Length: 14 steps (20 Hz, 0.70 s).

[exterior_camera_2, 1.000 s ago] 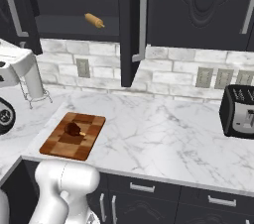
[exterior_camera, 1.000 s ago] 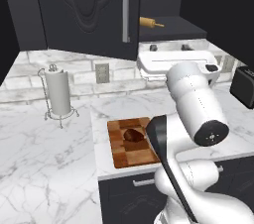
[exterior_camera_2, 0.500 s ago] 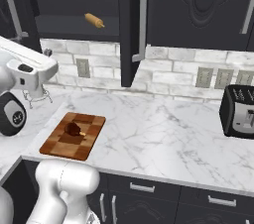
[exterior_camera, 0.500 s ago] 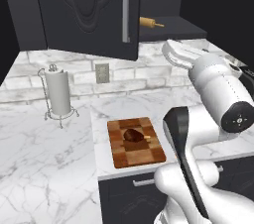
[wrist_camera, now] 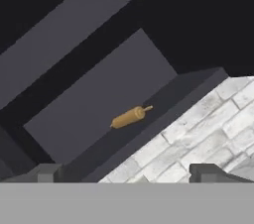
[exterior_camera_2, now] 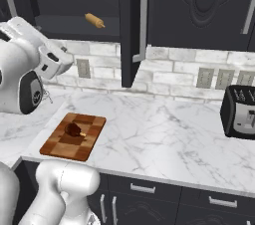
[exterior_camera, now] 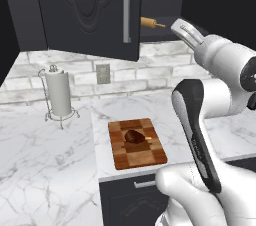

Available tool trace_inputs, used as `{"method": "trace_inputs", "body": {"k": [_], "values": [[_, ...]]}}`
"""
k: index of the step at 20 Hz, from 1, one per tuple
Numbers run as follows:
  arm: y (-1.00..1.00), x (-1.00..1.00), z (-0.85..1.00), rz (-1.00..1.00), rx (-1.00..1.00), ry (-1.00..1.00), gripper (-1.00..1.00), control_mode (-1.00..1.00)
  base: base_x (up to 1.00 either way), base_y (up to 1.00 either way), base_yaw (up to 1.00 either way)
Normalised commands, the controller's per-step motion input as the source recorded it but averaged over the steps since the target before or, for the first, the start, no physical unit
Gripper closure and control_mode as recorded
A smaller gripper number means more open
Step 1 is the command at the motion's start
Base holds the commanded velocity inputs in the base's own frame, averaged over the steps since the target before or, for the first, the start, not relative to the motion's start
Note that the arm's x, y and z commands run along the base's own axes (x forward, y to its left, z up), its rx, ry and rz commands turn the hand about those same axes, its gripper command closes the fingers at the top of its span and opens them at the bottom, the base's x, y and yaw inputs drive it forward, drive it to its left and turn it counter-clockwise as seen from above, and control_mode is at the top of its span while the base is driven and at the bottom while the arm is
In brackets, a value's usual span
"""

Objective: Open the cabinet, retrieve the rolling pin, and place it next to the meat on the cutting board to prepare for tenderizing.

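Note:
The black cabinet has both its doors swung open, the right one seen edge-on in the right base view. The tan rolling pin [exterior_camera: 151, 23] lies on the dark lower shelf inside; it is also the rolling pin [exterior_camera_2: 94, 20] and the rolling pin [wrist_camera: 130, 116]. My gripper [exterior_camera: 180, 27] is raised just right of and slightly below the pin, apart from it. In the hand view the gripper [wrist_camera: 128, 174] is open, fingertips [wrist_camera: 47, 173] wide apart and empty. The checkered cutting board [exterior_camera: 137, 142] lies on the counter with the meat [exterior_camera: 134, 136] on it.
A paper towel holder [exterior_camera: 59, 97] stands at the back left of the marble counter [exterior_camera: 45, 160]. A black toaster [exterior_camera_2: 240, 112] sits at the right. The open left door's silver handle [exterior_camera: 126, 5] hangs close to the left of the pin. The right cabinet door [exterior_camera_2: 209, 5] is open too.
The arm has lifted and turned the hand upward from above the counter toward the open cabinet shelf. The rolling pin, meat and board have not moved.

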Motion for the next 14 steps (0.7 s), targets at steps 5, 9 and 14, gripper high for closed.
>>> {"method": "trace_inputs", "body": {"k": [5,9,14], "values": [[-0.23,0.25,-0.04,0.15,0.28,0.09,-1.00,-1.00,0.00,0.00,0.00],[-0.11,0.21,-0.09,0.13,0.25,0.07,-1.00,-1.00,0.00,0.00,0.00],[0.05,0.21,-0.15,0.08,0.18,0.04,-1.00,-1.00,0.00,0.00,0.00]]}}
